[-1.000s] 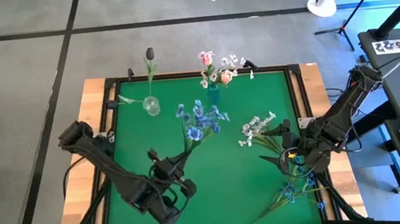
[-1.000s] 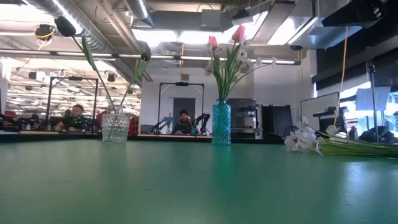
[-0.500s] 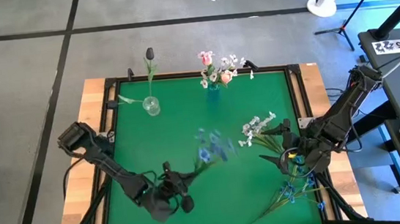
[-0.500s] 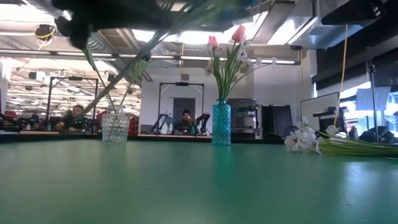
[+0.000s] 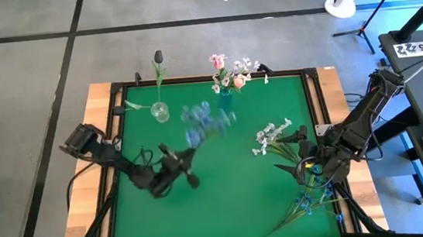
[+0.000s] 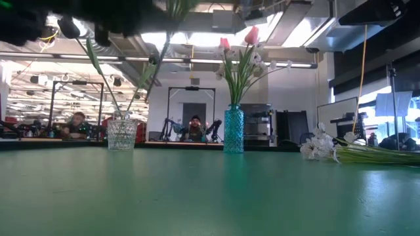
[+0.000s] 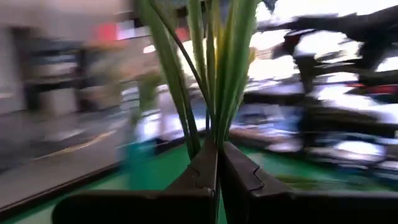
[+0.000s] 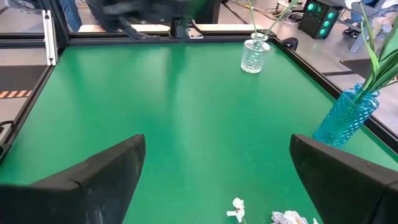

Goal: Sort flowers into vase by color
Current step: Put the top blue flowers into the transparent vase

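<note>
Above the green counter [image 5: 224,172], just beside the clear glass vase [image 5: 160,112] toward the counter's middle, the left tool [image 5: 188,170] carries a bunch of blue flowers [image 5: 206,123]. Its two fingers are pressed tight together on the green stems, as the left wrist view shows plainly, with the stems rising straight out between them. The blossoms are high over the counter, between the clear glass vase and the turquoise vase [image 5: 227,97], and nothing of the bunch touches the surface.

The step in hand, as I judge it, is the carrying of the blue bunch toward a vase. The clear glass vase holds two dark tulip buds [image 5: 158,57], and the turquoise vase holds pink tulips with white blossoms [image 5: 232,71]. Which vase is meant for blue I cannot tell. The next move calls for turning the stems downward, bringing their ends over a narrow mouth, and lowering them without knocking the vase over.

Far from the clear glass vase, at the opposite side of the counter, the right tool [image 5: 303,168] waits with its fingers spread wide and nothing between them. A white spray [image 5: 273,136] lies near it, and more blue flowers [image 5: 313,200] lie by the near edge.

No brand, label or writing on the vases or the counter is readable.
</note>
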Robot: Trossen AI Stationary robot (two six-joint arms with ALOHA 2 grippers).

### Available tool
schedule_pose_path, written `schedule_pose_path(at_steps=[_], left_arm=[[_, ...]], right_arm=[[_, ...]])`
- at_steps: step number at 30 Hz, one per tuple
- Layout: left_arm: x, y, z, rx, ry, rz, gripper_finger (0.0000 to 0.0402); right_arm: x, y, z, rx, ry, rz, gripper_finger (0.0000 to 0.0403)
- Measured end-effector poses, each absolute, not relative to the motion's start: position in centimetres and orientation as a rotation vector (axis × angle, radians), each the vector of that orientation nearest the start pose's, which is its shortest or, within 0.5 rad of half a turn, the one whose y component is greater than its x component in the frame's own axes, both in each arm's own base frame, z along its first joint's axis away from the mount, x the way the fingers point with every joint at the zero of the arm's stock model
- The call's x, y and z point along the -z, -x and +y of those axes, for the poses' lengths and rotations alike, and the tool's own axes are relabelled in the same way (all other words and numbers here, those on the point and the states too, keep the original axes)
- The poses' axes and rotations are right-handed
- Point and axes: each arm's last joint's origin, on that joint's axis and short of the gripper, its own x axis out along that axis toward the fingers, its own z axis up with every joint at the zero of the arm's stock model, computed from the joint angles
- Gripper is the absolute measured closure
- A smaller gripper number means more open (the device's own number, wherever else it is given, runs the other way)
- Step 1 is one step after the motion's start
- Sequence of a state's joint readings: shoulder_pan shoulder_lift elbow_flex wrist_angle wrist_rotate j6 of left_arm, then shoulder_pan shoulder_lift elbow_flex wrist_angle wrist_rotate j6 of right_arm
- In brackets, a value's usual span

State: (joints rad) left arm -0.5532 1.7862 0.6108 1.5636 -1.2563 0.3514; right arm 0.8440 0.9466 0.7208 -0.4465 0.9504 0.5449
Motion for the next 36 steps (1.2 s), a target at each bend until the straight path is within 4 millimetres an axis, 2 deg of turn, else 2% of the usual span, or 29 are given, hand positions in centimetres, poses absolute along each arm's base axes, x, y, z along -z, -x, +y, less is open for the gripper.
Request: schedule_pose_path(at_steps=[9,14,18,26,32,36], left_arm=[[-18.9,-28.4,-7.1,-1.053,-0.113,-0.026,0.0401],[-19.9,-28.4,-4.3,-1.208,-0.16,0.041,0.0401],[-20.2,-27.0,-3.3,-1.256,-0.169,0.068,0.0401],[-19.3,-21.7,-0.2,-1.309,-0.001,-0.068,0.0401],[-20.6,-21.1,2.2,-1.296,-0.068,-0.108,0.0401],[-21.4,-20.6,3.5,-1.352,-0.101,-0.109,0.0401]], right_arm=[[-26.8,-14.0,12.2,0.209,-0.004,0.374,0.0006],[-26.8,-14.0,12.2,0.209,-0.002,0.376,0.0006],[-26.8,-14.0,12.2,0.21,0.001,0.378,0.0006],[-26.5,-14.1,12.3,0.216,0.019,0.388,0.0006],[-26.1,-14.4,12.6,0.223,0.038,0.401,0.0006],[-25.9,-14.5,12.8,0.225,0.048,0.408,0.0006]])
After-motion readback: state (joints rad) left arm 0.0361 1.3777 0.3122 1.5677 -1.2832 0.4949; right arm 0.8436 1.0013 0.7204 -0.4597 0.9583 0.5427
